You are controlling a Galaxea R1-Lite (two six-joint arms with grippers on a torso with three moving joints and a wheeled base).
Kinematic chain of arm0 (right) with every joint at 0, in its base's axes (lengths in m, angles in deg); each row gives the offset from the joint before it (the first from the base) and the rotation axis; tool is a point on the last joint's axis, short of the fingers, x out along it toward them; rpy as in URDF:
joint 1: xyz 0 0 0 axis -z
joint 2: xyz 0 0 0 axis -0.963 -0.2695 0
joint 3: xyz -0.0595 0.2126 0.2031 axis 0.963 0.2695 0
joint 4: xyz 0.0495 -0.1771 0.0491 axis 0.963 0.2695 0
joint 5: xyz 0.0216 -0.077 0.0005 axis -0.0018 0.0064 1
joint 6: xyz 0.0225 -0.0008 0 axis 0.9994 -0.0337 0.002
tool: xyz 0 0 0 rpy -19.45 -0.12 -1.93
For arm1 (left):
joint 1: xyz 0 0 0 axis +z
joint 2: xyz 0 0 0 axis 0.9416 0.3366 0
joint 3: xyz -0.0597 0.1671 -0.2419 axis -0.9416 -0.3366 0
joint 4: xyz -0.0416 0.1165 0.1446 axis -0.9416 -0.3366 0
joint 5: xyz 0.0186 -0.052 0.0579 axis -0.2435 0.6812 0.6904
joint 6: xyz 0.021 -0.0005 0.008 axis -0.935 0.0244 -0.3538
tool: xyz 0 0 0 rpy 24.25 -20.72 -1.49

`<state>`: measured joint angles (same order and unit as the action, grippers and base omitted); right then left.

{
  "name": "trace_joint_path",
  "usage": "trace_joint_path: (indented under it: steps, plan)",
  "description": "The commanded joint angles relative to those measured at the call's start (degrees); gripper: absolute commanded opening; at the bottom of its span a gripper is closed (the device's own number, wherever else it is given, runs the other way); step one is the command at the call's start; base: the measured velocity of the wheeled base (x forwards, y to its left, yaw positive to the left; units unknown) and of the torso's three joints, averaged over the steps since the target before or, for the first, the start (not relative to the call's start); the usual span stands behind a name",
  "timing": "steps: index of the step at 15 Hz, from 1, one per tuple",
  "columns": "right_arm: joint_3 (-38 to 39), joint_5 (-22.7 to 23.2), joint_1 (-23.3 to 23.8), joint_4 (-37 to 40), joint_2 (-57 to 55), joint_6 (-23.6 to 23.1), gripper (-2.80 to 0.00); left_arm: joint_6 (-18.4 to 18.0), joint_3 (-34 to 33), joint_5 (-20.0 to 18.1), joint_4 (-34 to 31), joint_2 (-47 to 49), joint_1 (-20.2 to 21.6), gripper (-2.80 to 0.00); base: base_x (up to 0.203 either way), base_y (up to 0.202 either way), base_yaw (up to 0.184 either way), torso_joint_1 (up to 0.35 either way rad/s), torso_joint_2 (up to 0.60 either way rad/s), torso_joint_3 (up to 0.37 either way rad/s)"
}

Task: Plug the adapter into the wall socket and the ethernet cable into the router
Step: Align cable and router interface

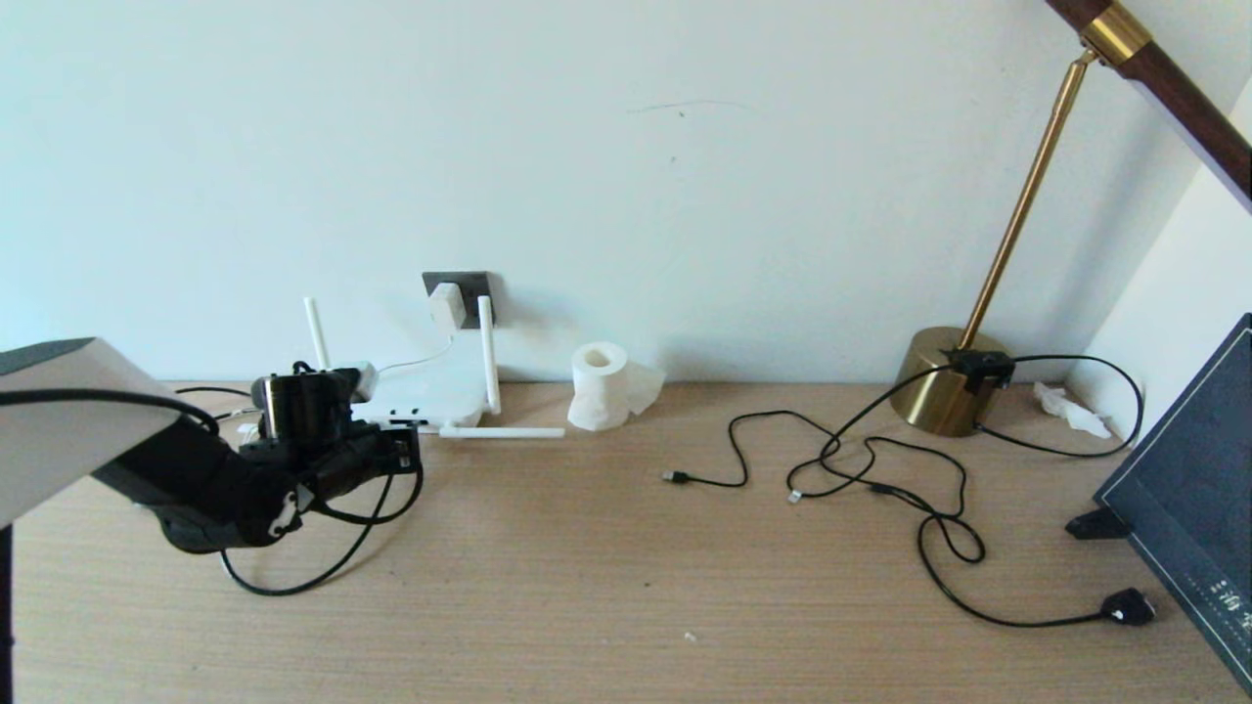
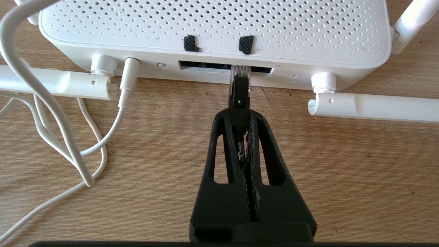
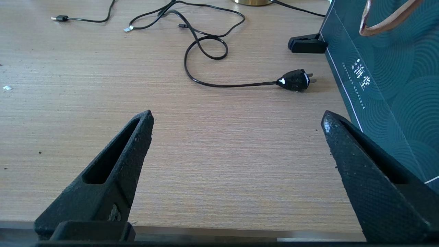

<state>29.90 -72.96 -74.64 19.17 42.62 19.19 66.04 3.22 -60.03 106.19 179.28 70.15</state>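
Observation:
The white adapter [image 1: 446,305] sits plugged in the dark grey wall socket [image 1: 471,286], its thin white cord [image 1: 421,362] running down to the router. The flat white router [image 1: 427,399] lies against the wall with antennas up and folded flat. My left gripper [image 2: 240,115] is shut on the ethernet cable plug [image 2: 239,90], whose clear tip is at the router's [image 2: 212,31] dark port row [image 2: 205,65]. The black cable [image 1: 323,572] loops under the left arm [image 1: 225,479]. My right gripper [image 3: 236,118] hangs open over bare table near the front right.
A tissue roll [image 1: 599,386] stands right of the router. Loose black cables [image 1: 880,469] with a mains plug [image 1: 1127,607] lie at the right, by a brass lamp base [image 1: 944,381] and a dark green box [image 1: 1193,508]. A folded antenna [image 2: 374,108] lies beside the plug.

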Motion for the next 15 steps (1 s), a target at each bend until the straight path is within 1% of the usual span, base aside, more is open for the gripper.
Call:
trace_joint_path:
  steps: [1, 6, 8, 15]
  plan:
    - [0.0, 0.0, 0.0, 0.1, -0.1, 0.0, 0.00, -0.1, 0.0, 0.0, 0.5, 0.2, 0.0, -2.80, 0.000, 0.000, 0.000, 0.000, 0.00, 0.000]
    - [0.0, 0.0, -0.1, 0.1, -0.1, 0.0, 0.00, -0.2, 0.7, 0.0, 0.4, 0.3, 0.0, -2.80, 0.000, 0.000, 0.000, 0.000, 0.00, 0.000]
    - [0.0, 0.0, -0.1, 0.1, -0.1, 0.0, 0.00, -1.3, 1.0, 0.0, 0.4, 0.4, 0.0, -2.80, 0.000, 0.000, 0.000, 0.000, 0.00, 0.000]
    - [0.0, 0.0, 0.0, 0.1, -0.1, 0.0, 0.00, -2.1, 1.8, 0.0, -0.4, 0.4, 0.0, -2.80, 0.000, 0.000, 0.000, 0.000, 0.00, 0.000]
